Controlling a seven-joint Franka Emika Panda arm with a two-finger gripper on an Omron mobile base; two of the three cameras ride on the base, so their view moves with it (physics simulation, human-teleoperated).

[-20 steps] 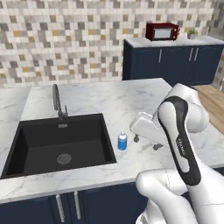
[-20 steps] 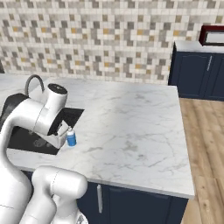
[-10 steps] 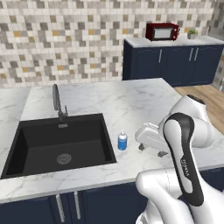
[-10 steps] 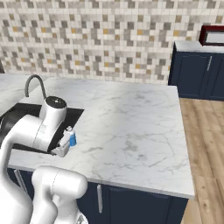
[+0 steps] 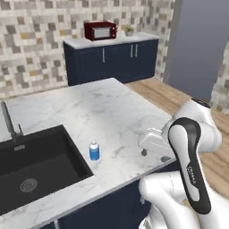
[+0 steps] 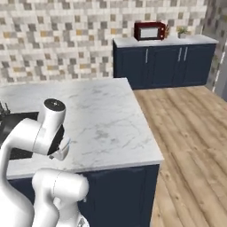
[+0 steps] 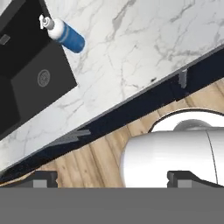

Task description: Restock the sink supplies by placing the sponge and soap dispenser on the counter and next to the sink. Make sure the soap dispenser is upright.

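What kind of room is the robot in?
It looks like a kitchen. There is a black sink set in a white marble counter, a blue soap dispenser standing beside it, and a red microwave on the dark cabinets by the tiled wall.

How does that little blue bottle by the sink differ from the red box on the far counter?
The soap dispenser is a small blue cylinder with a white pump top; the microwave is a larger dark red box with a window. The dispenser stands on the white marble counter right beside the black sink; the microwave sits on the far cabinets by the tiled wall. Both stand upright.
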